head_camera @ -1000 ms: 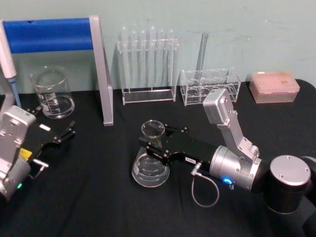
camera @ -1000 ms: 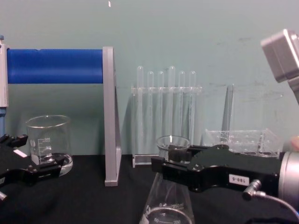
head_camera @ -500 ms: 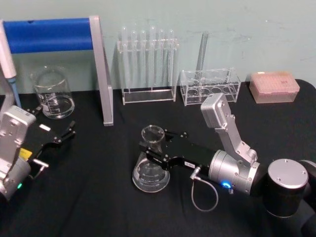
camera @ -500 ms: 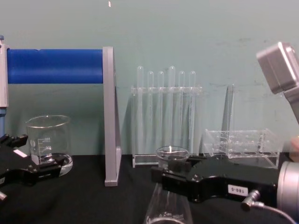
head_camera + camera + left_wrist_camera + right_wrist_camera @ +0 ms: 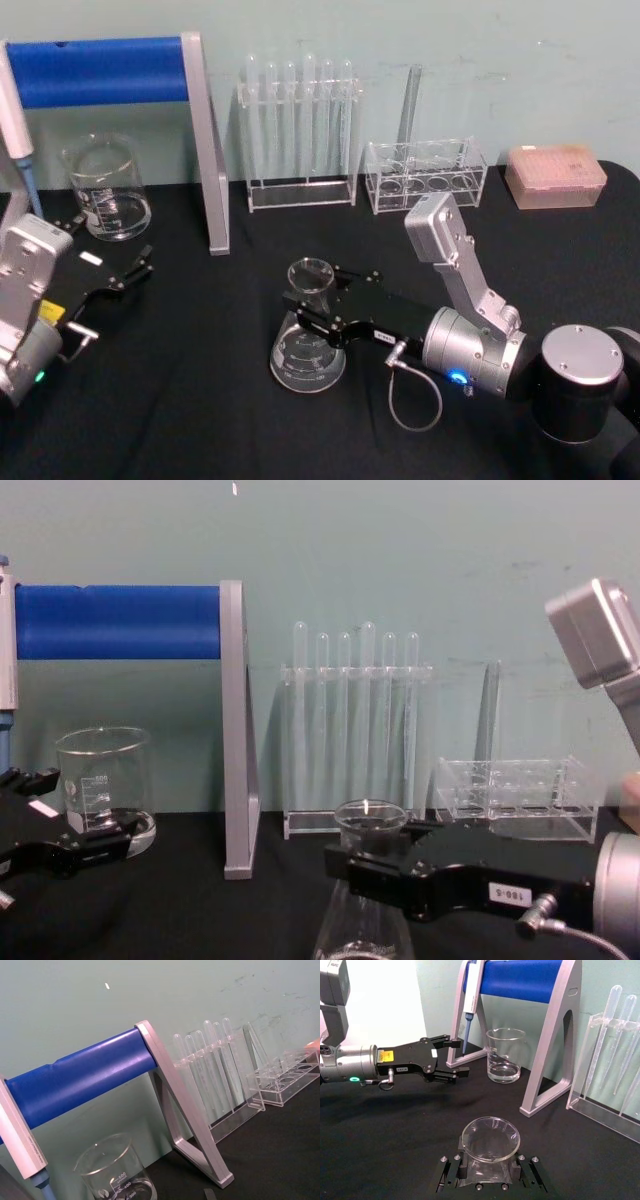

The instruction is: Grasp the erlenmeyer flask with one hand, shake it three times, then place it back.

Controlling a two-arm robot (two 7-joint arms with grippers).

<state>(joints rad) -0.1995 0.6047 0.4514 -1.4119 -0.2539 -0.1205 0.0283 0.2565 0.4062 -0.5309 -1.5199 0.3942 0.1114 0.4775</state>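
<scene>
Clear glass conical erlenmeyer flask (image 5: pixel 306 350) clamped at the neck by the right black pincer (image 5: pixel 310 298), mid black tabletop (image 5: pixel 180 400), left pincer (image 5: pixel 459 1058) held wide by the left edge.

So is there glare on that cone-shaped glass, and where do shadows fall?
Chest view: a small bright glint sits on the rim of the erlenmeyer flask, clasped by the fingers of the right gripper. Head view: pale ring reflections show in the flask's base; the left gripper rests idle at left. Left wrist view: the blue-barred stand shadows the wall below it.
</scene>
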